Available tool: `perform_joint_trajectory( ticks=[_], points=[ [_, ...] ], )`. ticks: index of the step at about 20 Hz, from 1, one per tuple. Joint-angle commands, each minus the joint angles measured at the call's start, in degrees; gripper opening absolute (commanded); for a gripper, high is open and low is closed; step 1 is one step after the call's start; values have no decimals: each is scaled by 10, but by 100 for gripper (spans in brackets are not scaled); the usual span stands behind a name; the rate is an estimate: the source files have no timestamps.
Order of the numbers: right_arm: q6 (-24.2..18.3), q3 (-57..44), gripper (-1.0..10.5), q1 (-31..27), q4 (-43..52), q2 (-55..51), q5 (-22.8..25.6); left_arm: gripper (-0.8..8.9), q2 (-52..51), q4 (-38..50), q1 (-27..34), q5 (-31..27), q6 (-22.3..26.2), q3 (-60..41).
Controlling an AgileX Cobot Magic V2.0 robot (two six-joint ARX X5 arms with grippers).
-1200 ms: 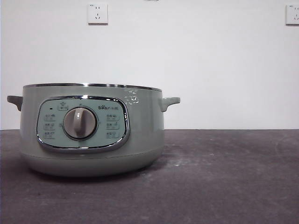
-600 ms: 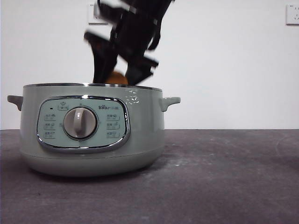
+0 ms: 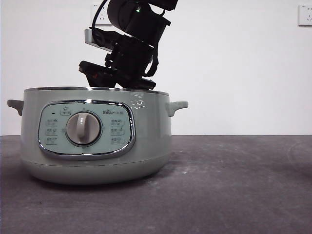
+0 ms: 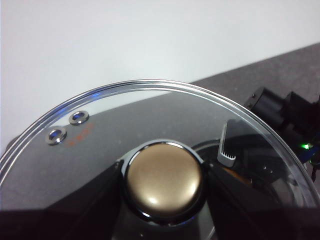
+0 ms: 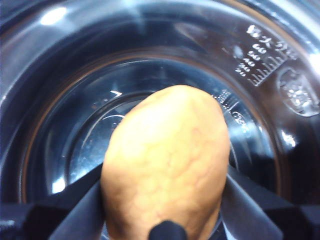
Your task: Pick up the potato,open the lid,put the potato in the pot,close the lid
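The sage-green pot (image 3: 97, 141) stands open at the left of the dark table. My right gripper (image 3: 117, 80) reaches down into it from above, its tips hidden behind the rim. In the right wrist view it (image 5: 165, 200) is shut on the orange-brown potato (image 5: 167, 160), held inside the shiny inner bowl (image 5: 75, 125). My left gripper (image 4: 162, 192) is shut on the knob (image 4: 162, 180) of the glass lid (image 4: 140, 110) and holds it off the pot. The lid is out of the front view. Through the glass I see the right arm (image 4: 285, 110).
The dark table (image 3: 234, 185) stretches to the right of the pot. A white wall stands behind, with one socket (image 3: 305, 14) at the top right and another (image 3: 97, 14) partly behind the arm.
The right arm came into the front view from above with the potato. It has sunk lower, and the potato has dropped below the pot's rim.
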Motion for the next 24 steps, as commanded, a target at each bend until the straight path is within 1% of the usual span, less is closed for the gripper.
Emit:
perform_joint_trajectory(
  ticks=[1,3,4,5,6,7,8,12,13,15,16,17,18,19,22,24],
  points=[
    [-11,1,-7,3,-6,23,-1,-9,-3,25,0,-1,7,6],
    [-10,1,3,3,-9,34,0,-8,-1,25,0,-1,7,6],
    [-7,1,60,3,-10,35,0,-8,-1,24,0,-1,7,6],
    [-5,1,215,3,-9,35,1,-8,-1,25,0,-1,7,6],
    [10,1,400,3,-9,35,4,-8,-1,25,0,-1,7,6],
    [17,1,508,3,-10,35,5,-8,-1,25,0,-1,7,6],
    [19,1,538,3,-10,35,5,-8,-1,26,0,-1,7,6],
    [29,2,537,3,-18,14,5,-8,-1,28,0,-2,7,6],
    [29,2,536,2,-30,-4,19,-8,0,31,0,-1,7,6],
    [28,2,536,-2,-65,-56,83,-8,5,46,0,-1,7,6],
    [29,2,536,-10,-85,-89,105,-9,10,58,0,0,7,6],
    [31,2,535,-15,-102,-120,117,-8,16,66,0,16,7,6],
    [35,2,535,-23,-117,-158,131,-8,28,77,0,43,7,6],
    [36,2,535,-30,-128,-191,136,-8,39,87,0,61,6,6],
    [43,2,535,-61,-153,-302,137,-9,96,109,0,112,6,6],
    [67,2,535,-81,-160,-358,137,-8,137,117,0,131,6,6]
  ],
)
